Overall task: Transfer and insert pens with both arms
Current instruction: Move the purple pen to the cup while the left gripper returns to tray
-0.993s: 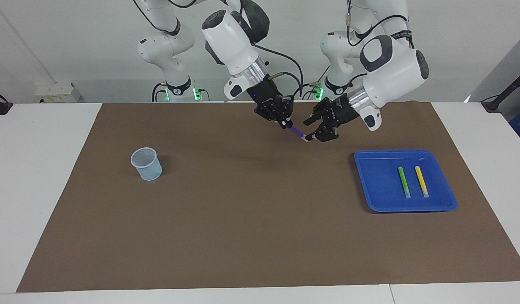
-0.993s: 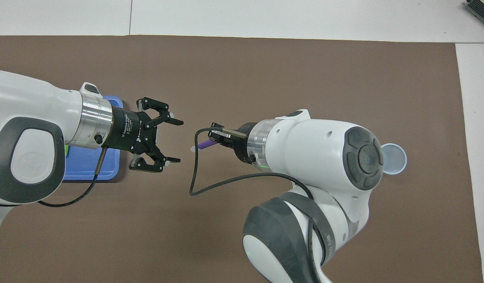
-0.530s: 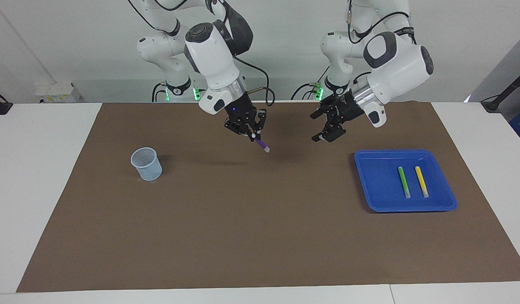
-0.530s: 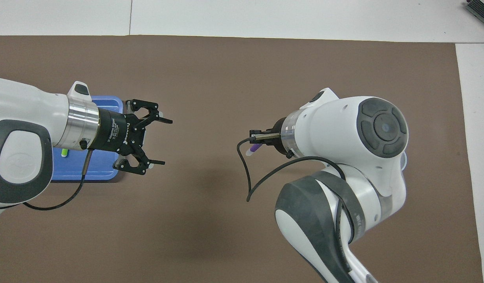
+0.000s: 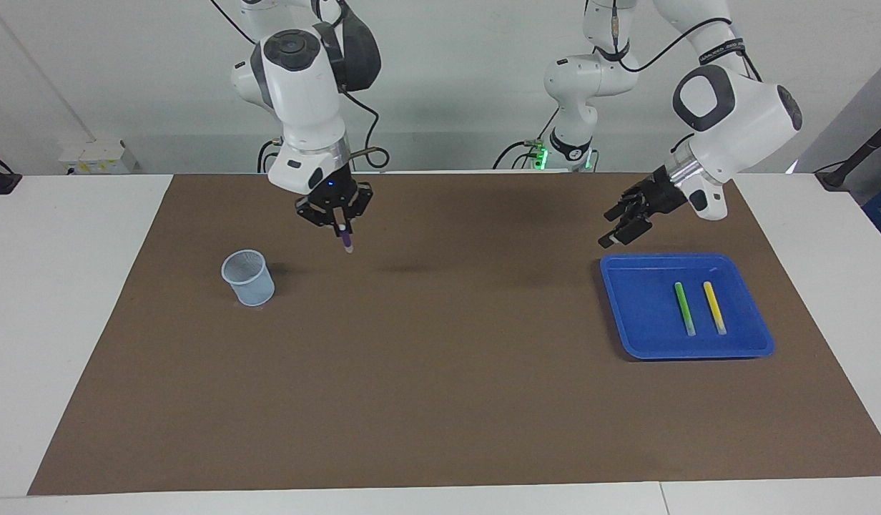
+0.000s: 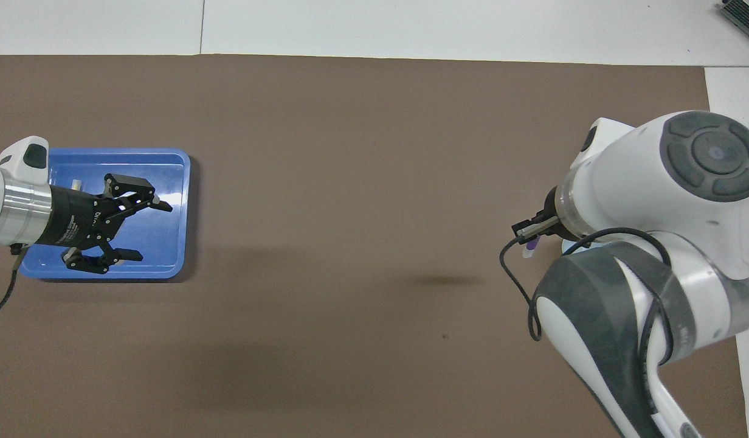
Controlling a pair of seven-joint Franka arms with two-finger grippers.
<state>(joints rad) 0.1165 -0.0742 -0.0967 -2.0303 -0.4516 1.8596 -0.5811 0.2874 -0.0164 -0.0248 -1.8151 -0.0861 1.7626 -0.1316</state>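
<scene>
Right gripper (image 5: 340, 227): raised above the brown mat (image 5: 440, 400) toward the right arm's end of the table, beside the cup. The fingers are clenched on the purple pen.
Purple pen (image 5: 346, 239): gripped at its upper end between the right gripper's fingertips. The shaft hangs nearly upright below them, and the whitish tip points down, clear of the mat. In the overhead view only the lower tip (image 6: 531, 246) is seen, protruding from under the right wrist.
Left gripper (image 5: 625, 223): raised over the tray edge nearest the middle of the table, toward the left arm's end of the table. The fingers are spread apart and nothing is held between them. In the overhead view the left gripper (image 6: 144, 230) is seen above the tray floor.
Blue tray (image 5: 626, 315): set flat on the mat toward the left arm's end of the table. Two pens are contained in it.
Green pen (image 5: 684, 307): laid flat on the tray floor, well apart from the fingers of both grippers, with its pale end pointing away from the robots.
Yellow pen (image 5: 714, 307): laid flat just beside the green pen and roughly parallel to it, on the side toward the left arm's end of the table. It is not touched by either gripper.
Cup (image 5: 248, 277): a pale mesh cup, stood upright on the mat toward the right arm's end of the table. It is largely hidden by the right arm in the overhead view.
</scene>
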